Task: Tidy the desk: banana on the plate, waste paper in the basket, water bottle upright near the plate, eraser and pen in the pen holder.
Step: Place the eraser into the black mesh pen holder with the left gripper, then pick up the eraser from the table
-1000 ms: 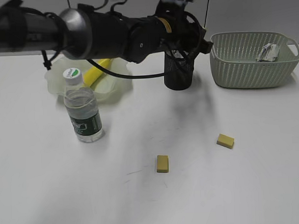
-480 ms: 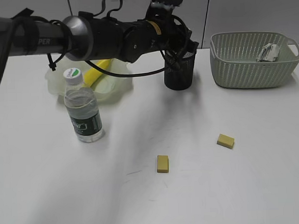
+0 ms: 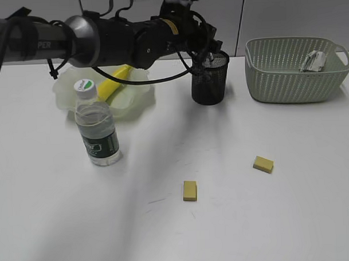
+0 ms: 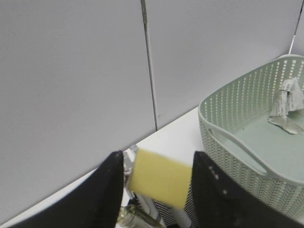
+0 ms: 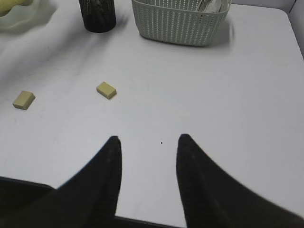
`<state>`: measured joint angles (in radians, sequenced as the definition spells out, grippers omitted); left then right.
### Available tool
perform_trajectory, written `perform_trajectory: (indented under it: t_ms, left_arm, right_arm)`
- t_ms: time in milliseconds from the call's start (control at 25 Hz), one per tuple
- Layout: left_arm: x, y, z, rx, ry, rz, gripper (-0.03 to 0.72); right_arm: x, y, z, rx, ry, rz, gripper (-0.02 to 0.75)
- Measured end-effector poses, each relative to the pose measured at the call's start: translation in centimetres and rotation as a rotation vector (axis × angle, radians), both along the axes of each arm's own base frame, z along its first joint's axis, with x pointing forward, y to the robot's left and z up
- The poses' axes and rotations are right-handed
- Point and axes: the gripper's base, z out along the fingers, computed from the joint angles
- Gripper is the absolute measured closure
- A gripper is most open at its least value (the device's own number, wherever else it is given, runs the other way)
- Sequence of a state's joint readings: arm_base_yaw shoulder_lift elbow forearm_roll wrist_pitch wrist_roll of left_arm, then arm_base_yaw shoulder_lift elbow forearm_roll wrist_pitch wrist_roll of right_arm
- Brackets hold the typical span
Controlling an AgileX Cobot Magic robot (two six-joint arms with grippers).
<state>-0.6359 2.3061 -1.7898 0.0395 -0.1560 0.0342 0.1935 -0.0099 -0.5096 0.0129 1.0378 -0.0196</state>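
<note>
Gripping a yellow eraser [image 4: 160,177], your left claw [image 4: 159,183] hangs over the pen holder [image 3: 209,78]. Right claw [image 5: 148,156] spread above the counter [image 5: 228,95] — two erasers [image 3: 190,190] loose there.

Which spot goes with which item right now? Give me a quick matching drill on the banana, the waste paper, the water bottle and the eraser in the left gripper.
Things:
1. banana
2. waste paper
3. water bottle
4. eraser in the left gripper

Places:
A. standing upright on the desk in front of the plate
B. held over the pen holder
C. lying in the plate
D. inside the basket

Pairs: 1-C, 2-D, 3-A, 4-B
</note>
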Motion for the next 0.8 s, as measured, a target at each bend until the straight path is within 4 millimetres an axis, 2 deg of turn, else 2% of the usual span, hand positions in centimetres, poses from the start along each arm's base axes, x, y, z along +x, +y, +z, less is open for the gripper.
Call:
perform_trajectory:
  t_ms: [280,440,560,640,800]
  left_arm:
    - [0.0,0.1,-0.1,0.010,0.013,0.003,0.210]
    - [-0.5,0.6,0.5,0.071,0.093,0.008,0.209]
    - [-1.4,1.3,2.5,0.128,0.178,0.016,0.283]
    - [-2.4,2.1,4.5,0.160,0.222,0.019,0.334]
    - [-5.7,4.6,8.3,0.196,0.274,0.023,0.379]
  right_arm:
    - [0.0,0.0,0.0,0.000,0.000,0.000,0.419]
    - [0.0,0.0,0.0,0.000,0.000,0.000,0.419]
    - [0.0,0.0,0.0,0.000,0.000,0.000,0.419]
    - [0.0,0.0,0.0,0.000,0.000,0.000,0.419]
    - [0.0,0.0,0.0,0.000,0.000,0.000,0.419]
